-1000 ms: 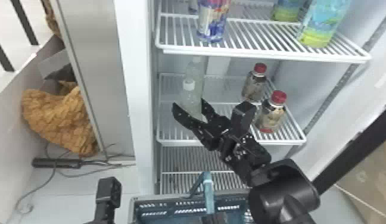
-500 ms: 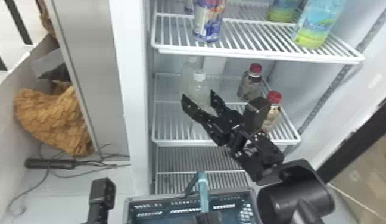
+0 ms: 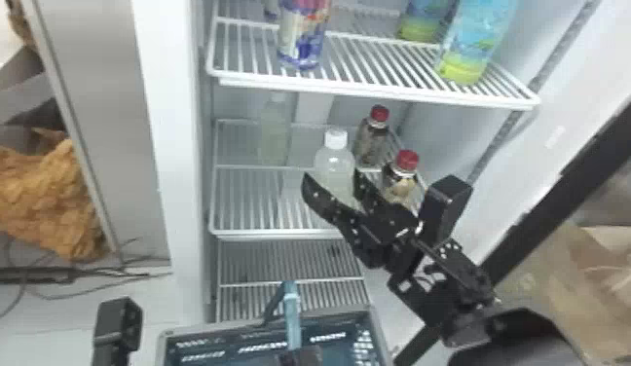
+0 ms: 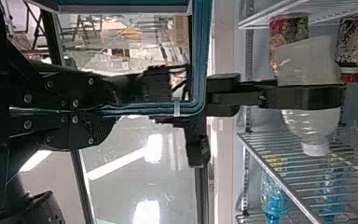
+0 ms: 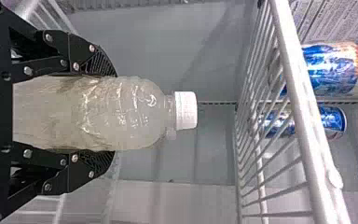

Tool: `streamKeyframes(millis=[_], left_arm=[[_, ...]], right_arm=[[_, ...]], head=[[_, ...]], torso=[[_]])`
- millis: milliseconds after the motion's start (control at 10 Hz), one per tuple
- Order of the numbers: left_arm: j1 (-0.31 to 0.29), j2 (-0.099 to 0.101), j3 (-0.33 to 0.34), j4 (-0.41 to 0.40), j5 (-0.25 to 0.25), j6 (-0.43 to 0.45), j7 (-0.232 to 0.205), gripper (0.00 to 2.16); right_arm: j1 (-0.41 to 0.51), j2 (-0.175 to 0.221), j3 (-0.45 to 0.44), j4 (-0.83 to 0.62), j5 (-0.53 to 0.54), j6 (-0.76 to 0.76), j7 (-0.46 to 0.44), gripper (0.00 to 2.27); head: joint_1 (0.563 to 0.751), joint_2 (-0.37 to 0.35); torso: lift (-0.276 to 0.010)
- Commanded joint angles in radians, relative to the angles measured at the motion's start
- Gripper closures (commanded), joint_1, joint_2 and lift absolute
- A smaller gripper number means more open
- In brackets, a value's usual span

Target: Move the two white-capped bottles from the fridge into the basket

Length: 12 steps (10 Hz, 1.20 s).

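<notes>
My right gripper [image 3: 332,179] is closed round the body of the nearer white-capped bottle [image 3: 333,155], a finger against either side, cap standing free beyond the fingertips. The bottle leans a little in my grip and looks to me to be off the middle shelf [image 3: 280,234], so I judge the grasp made and the first bottle at the carrying-out stage. Its partner, the rear bottle [image 3: 274,134], stands upright farther back and to the left on that shelf, still to be fetched. My left gripper [image 4: 109,111] is pressed together on the handle [image 4: 199,56] of the basket [image 3: 231,326], which waits below and in front of the fridge. Next I should draw the bottle straight out toward me, keeping it under the upper shelf [image 3: 378,94] until the cap is past that front edge, and away from the red-capped bottles [image 3: 372,141] on my right, one of which sits close by my fingers. Then I would bring it down into the basket beside the raised handle, which could snag bottle or wrist. The soft, crinkled plastic may give if I squeeze harder, so a steady hold should do.
</notes>
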Motion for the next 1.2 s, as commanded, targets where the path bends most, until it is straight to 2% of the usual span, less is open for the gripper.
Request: streamKeyframes(millis=[0,200,500,900,1100], left_arm=[[0.0,0.002,0.0,0.0,0.0,0.0,0.0,1.12],[0.002,0.003,0.004,0.0,-0.002,0.0,0.0,1.12],[0.005,0.005,0.004,0.0,-0.002,0.002,0.0,1.12],[0.007,0.006,0.006,0.0,-0.004,0.002,0.0,1.12],[0.005,0.005,0.006,0.0,-0.004,0.002,0.0,1.12]], right_arm=[[0.072,0.008,-0.028,-0.101,-0.001,0.082,0.008,0.7],[0.165,0.019,-0.064,-0.226,-0.013,0.197,0.024,0.7],[0.253,0.03,-0.096,-0.366,-0.029,0.356,0.028,0.7],[0.334,0.028,-0.112,-0.548,-0.055,0.646,0.03,0.7],[0.364,0.025,-0.108,-0.594,-0.097,0.717,0.03,0.7]], head=[[0.695,-0.288],[0.695,-0.31],[0.695,-0.332],[0.695,-0.35],[0.695,-0.35]], torso=[[-0.26],[-0.26],[-0.26],[-0.26],[-0.26]])
